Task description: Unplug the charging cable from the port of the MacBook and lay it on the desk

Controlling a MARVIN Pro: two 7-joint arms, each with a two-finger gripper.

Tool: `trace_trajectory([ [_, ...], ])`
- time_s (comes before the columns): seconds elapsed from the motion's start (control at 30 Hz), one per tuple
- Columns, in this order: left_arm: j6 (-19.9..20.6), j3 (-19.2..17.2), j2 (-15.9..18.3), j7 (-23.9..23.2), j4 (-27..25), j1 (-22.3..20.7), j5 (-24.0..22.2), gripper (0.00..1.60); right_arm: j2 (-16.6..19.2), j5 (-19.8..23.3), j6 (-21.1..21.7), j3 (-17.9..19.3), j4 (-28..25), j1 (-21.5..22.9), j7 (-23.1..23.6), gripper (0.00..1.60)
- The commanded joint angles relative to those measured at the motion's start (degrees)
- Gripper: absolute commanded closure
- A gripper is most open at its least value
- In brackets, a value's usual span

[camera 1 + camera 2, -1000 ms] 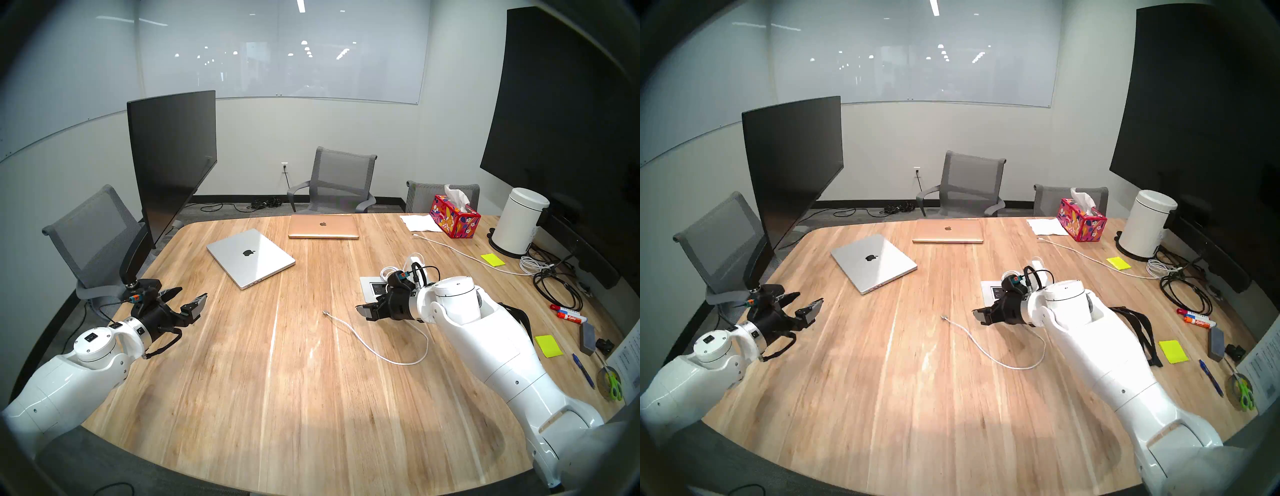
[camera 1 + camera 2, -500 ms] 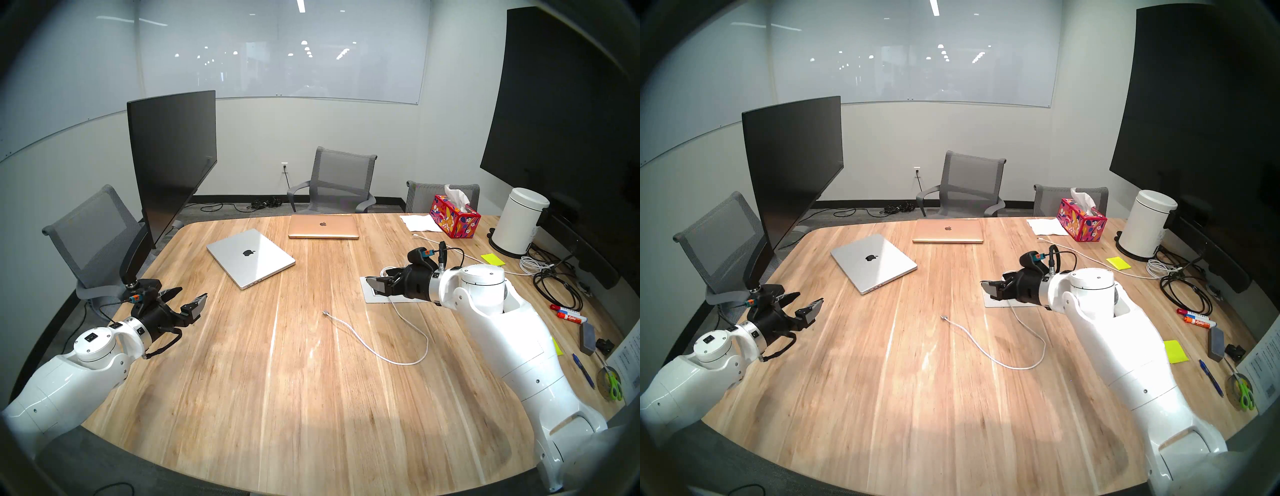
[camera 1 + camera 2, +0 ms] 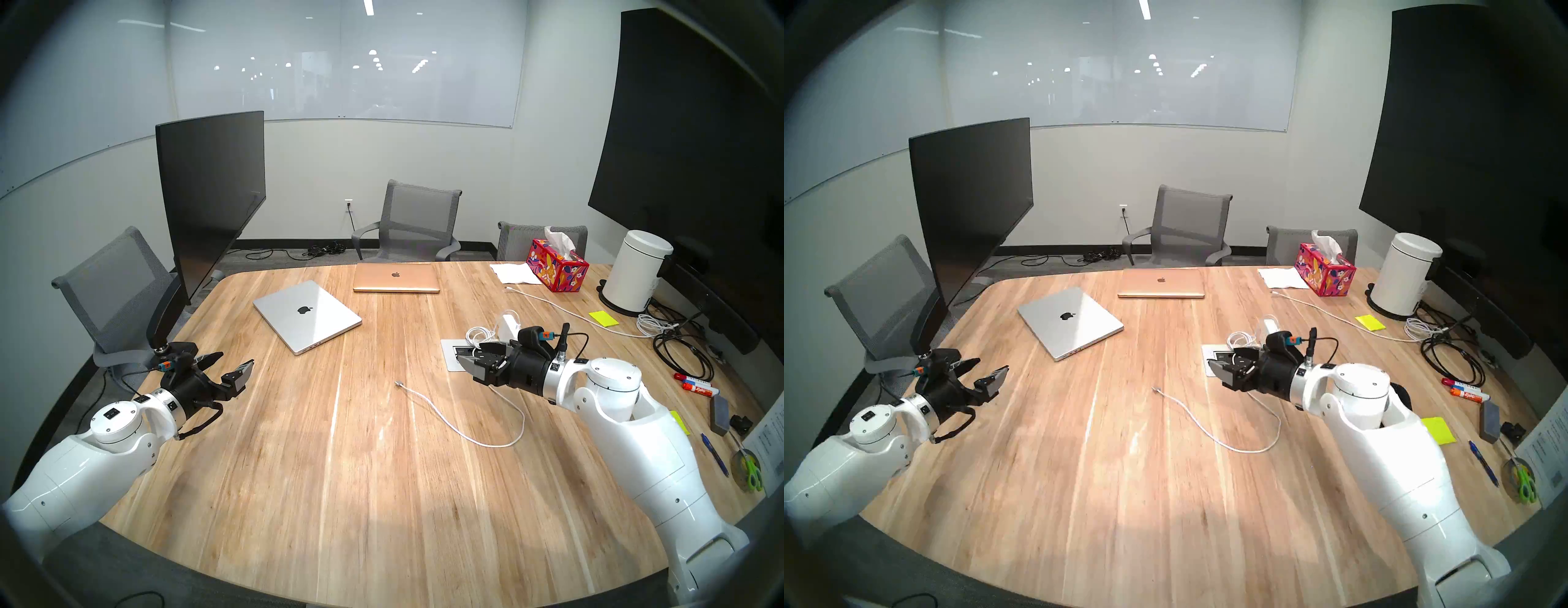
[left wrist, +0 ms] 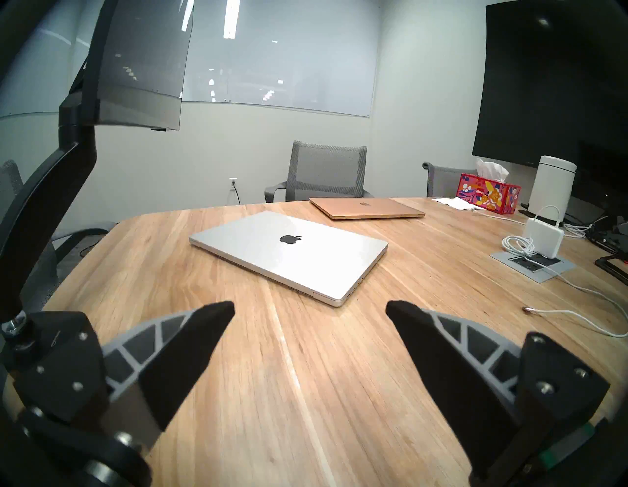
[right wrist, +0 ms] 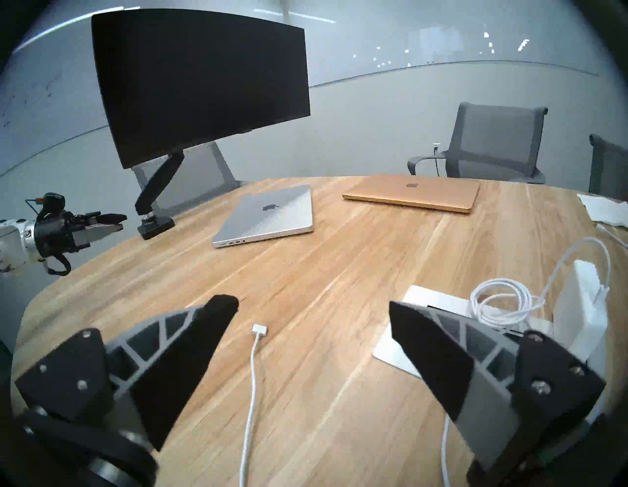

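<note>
Two closed laptops lie on the light wood-grain bench (image 3: 322, 458): the silver-grey slim MacBook with a black logo (image 3: 306, 316) at about eleven o'clock from the bench's middle, and a rose-gold laptop (image 3: 396, 277) at twelve o'clock near the far edge. Nothing is plugged into the MacBook's side ports. The thin white charging cable (image 3: 462, 429) lies loose on the wood, its small silvery connector tip near the bench's middle, well apart from the MacBook; from there the cord loops toward three o'clock and runs under the right arm toward the white square power brick (image 3: 510, 325), which stands by the white inset outlet box (image 3: 450, 354). The right end effector (image 3: 477, 364) hangs above that box with its fingers spread wide, holding nothing. The left end effector (image 3: 229, 373), at nine o'clock by the black monitor-arm base (image 3: 174, 350), is likewise wide and holds nothing.
</note>
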Motion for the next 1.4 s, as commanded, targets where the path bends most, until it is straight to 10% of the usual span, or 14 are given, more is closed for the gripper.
trace_trajectory([
  [0.0, -0.6, -0.7, 0.2, 0.1, -0.7, -0.1, 0.0, 0.00, -1.7, -2.1, -6.9, 2.9, 1.1, -2.6, 1.9, 0.00],
  [1.37, -0.6, -0.7, 0.2, 0.1, -0.8, -0.1, 0.0, 0.00, -2.6, -2.7, -10.6, 3.4, 3.6, -1.3, 3.9, 0.00],
])
